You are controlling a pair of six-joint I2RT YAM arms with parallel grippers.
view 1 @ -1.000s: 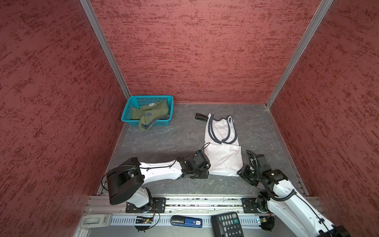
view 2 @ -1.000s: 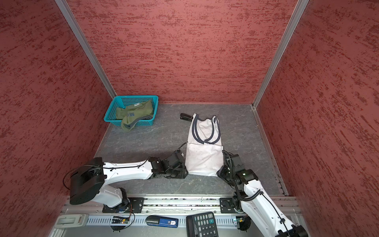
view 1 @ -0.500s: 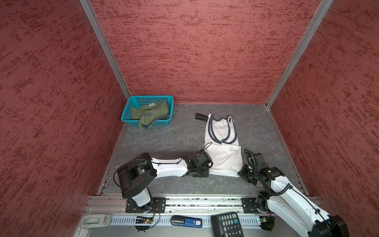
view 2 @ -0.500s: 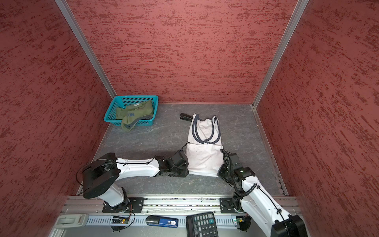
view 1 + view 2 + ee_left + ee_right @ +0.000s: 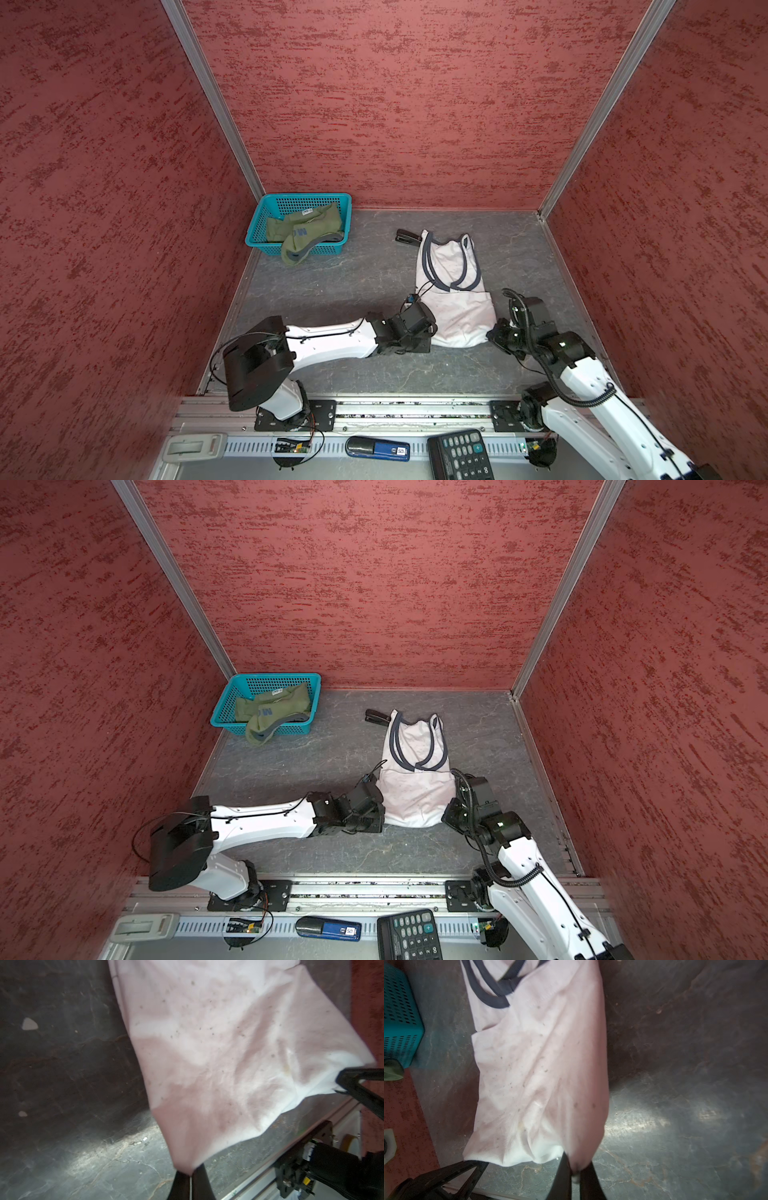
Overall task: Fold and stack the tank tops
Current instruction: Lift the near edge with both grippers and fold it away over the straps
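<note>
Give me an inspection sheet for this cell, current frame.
Surface: grey marbled mat, a few pale flecks.
Job's things: white tank top lying on mat, both hem corners pinched; olive tank top bunched in teal basket, spilling over its front rim.
Clutter: small black object by the white top's strap; calculator and blue device by the front rail.
Claws: left claw shut on white tank top; right claw likewise.
Cables: thin black wire loops beside left claw; corrugated hose along right arm.
Surroundings: red textured walls, aluminium corner posts.

white tank top (image 5: 461, 320), olive tank top (image 5: 318, 226), teal basket (image 5: 291, 203)
</note>
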